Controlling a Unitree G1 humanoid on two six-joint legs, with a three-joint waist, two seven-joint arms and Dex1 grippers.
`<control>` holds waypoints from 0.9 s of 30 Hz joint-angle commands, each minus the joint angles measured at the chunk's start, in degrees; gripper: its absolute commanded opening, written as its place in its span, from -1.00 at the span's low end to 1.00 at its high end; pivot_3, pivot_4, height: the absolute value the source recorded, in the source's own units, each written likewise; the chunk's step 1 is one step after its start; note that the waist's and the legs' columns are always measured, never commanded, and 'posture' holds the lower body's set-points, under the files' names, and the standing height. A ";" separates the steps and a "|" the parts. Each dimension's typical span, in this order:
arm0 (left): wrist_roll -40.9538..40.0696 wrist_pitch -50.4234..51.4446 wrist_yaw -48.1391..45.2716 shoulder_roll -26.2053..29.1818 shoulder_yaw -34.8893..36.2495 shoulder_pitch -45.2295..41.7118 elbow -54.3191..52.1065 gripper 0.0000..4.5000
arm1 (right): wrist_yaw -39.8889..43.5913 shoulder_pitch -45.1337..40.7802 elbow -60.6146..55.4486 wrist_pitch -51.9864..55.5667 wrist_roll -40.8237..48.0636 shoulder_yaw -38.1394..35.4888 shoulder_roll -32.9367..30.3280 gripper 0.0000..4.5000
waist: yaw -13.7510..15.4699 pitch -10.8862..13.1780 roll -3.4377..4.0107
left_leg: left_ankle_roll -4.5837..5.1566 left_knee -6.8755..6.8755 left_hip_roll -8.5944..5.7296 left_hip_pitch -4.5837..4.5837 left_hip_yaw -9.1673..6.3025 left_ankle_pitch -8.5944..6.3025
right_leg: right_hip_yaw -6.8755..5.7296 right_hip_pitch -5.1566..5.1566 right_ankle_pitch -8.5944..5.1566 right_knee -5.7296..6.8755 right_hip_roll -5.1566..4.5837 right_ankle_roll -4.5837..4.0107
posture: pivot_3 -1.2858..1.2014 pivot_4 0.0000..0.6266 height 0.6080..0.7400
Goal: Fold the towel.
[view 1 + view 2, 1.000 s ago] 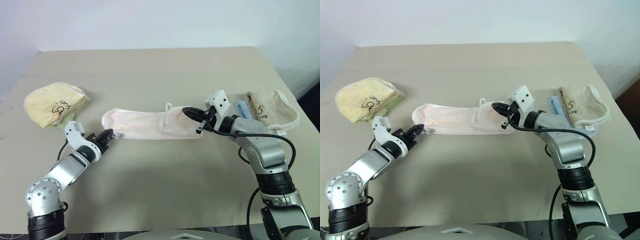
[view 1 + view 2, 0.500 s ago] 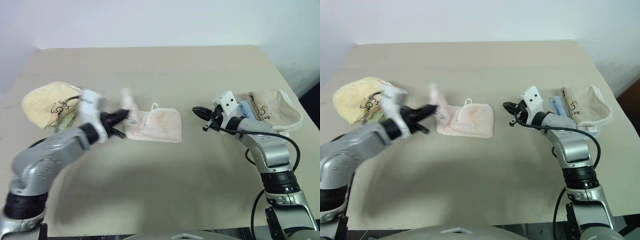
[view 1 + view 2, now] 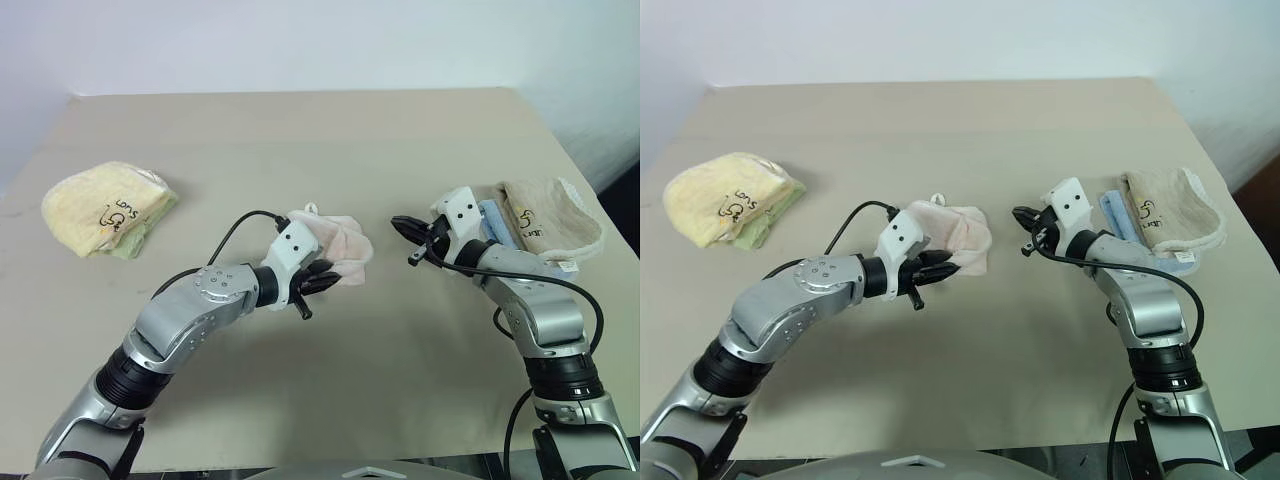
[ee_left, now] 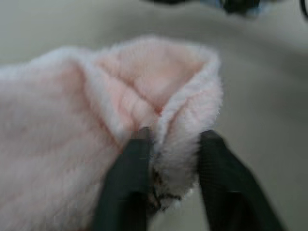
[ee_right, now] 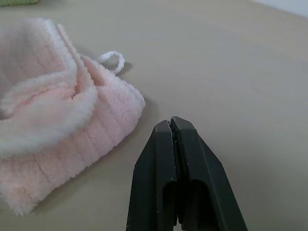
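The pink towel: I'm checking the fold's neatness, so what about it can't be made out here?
- Head views: the left tool covers the towel's near edge, so edge alignment is hidden.
- Left wrist view: the towel runs off the frame; a fold sits between the parted fingers, but grip is unclear.
- Right wrist view: the towel is cut off at the frame edge.

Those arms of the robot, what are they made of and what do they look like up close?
Both arms are built of rounded silver-grey metal segments joined by black rings. Near each wrist sits a small white block. A thin black cable loops loosely along each forearm. The left gripper and the right gripper each end in two slim black fingers, which taper toward the tip. I can make out no markings.
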 commanded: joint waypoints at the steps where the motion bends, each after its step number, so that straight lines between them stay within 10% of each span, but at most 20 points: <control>1: -1.87 0.16 -0.49 -2.67 5.09 0.68 -1.11 0.23 | -0.46 0.01 -2.18 -0.23 0.45 -1.48 -0.05 -1.00 | 0.01 0.00 0.00 | 0.00 0.00 0.00 0.00 0.00 0.00 | 0.00 0.00 0.02 0.02 0.00 0.02 | 0.03 -0.52 0.82; 6: -6.73 0.93 0.66 -6.88 13.42 1.63 -3.33 0.99 | -0.63 -0.97 -2.09 -0.34 0.26 -1.99 -0.61 -1.00 | 0.00 0.00 0.00 | 0.00 0.03 0.00 0.00 0.00 0.01 | 0.00 0.00 0.02 0.06 0.00 0.04 | 0.03 -0.52 0.82; 13: -4.48 -1.18 1.70 -4.86 21.31 2.54 -0.65 0.99 | -0.31 -4.42 -4.60 1.55 2.76 -2.73 -0.13 -1.00 | -0.08 0.00 0.00 | -0.10 0.07 0.00 0.09 -0.01 0.07 | 0.01 0.01 0.03 0.25 0.03 0.03 | 0.03 -0.52 0.82; 27: 14.58 -11.95 -5.24 -3.11 8.20 6.07 11.37 -0.98 | -2.44 -4.15 3.24 3.50 0.62 10.22 13.06 -1.00 | -0.10 -0.03 -0.02 | -0.14 0.15 -0.03 0.23 -0.01 0.09 | 0.04 -0.08 0.03 0.77 -0.02 0.03 | 0.03 -0.52 0.82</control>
